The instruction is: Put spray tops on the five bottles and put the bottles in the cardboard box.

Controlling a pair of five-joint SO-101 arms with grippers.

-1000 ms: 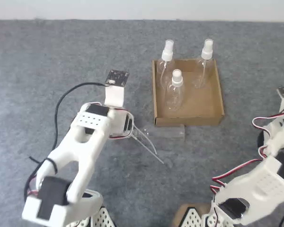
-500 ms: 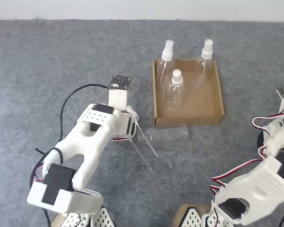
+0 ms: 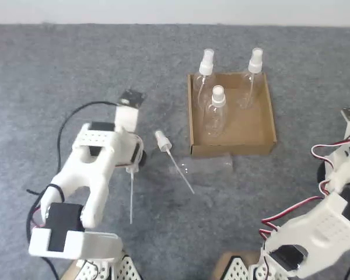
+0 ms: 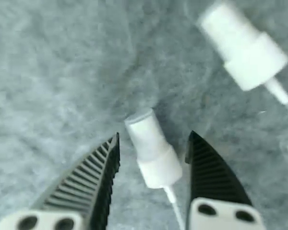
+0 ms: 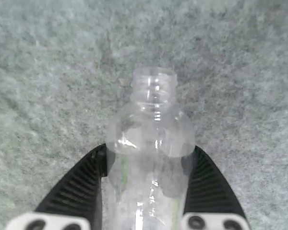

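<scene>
The box (image 3: 230, 149) stands on the grey carpet (image 3: 76, 70), and inside it three bottles (image 3: 214, 114) stand upright, each one with a spray top on it: two are at the far wall of the box and one is nearer to its front wall. Just in front of the box, close along the front wall, a clear bottle (image 3: 207, 165) lies on its side on the carpet. A loose spray top (image 3: 161, 140) lies on the carpet beside the front corner of the box, on the side of the left arm (image 3: 96, 169); its thin tube (image 3: 181, 174) points away from the box. The left arm is further from the box than this top. In the left wrist view the left gripper (image 4: 153, 135) is open, with one finger on each side of a second spray top (image 4: 153, 155), which is low over the carpet. One finger is clearly apart from this top; whether the other finger touches it, I cannot tell. The loose spray top shows there just beyond the fingers. The right gripper (image 5: 149, 149) is closed on an uncapped bottle (image 5: 151, 120); both fingers press the sides of its body, and its bare threaded neck points out past the fingertips, over the carpet.
</scene>
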